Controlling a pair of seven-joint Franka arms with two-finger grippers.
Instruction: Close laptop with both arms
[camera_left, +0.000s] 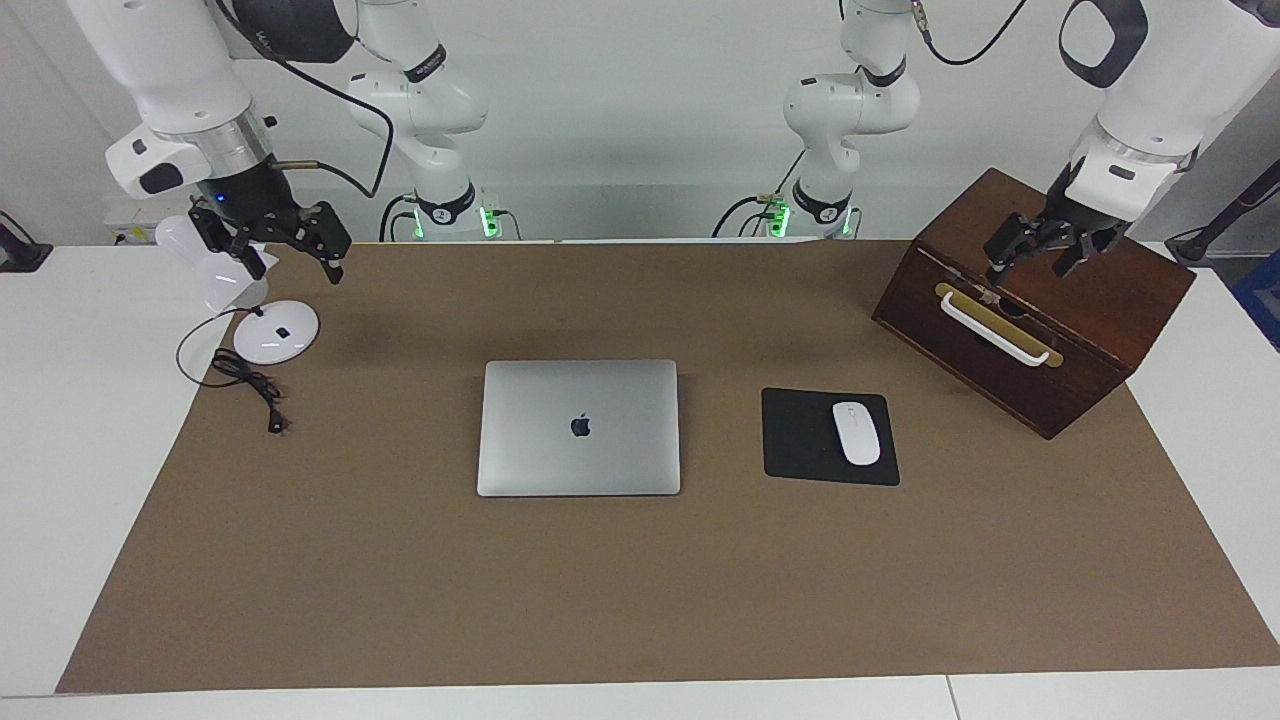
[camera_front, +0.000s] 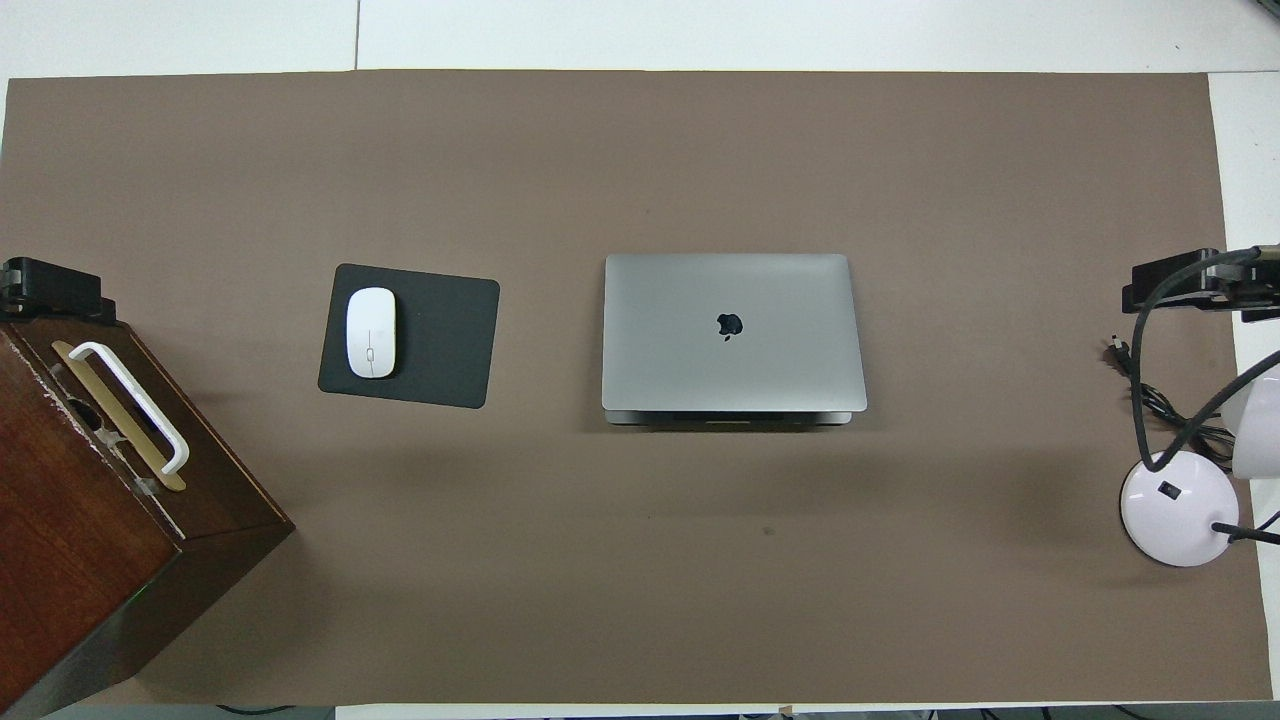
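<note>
Right gripper (camera_left: 278, 248) hanging spread over desk lamp (camera_left: 262, 320), gripping nothing; laptop (camera_left: 579, 428) lying shut, well apart between both grippers; left gripper (camera_left: 1040, 251) hovering spread over wooden box (camera_left: 1090, 310).

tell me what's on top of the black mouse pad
A white mouse lies on the mouse pad, toward the end nearer the wooden box. The rest of the pad is bare. What is beneath the mouse is hidden.
</note>
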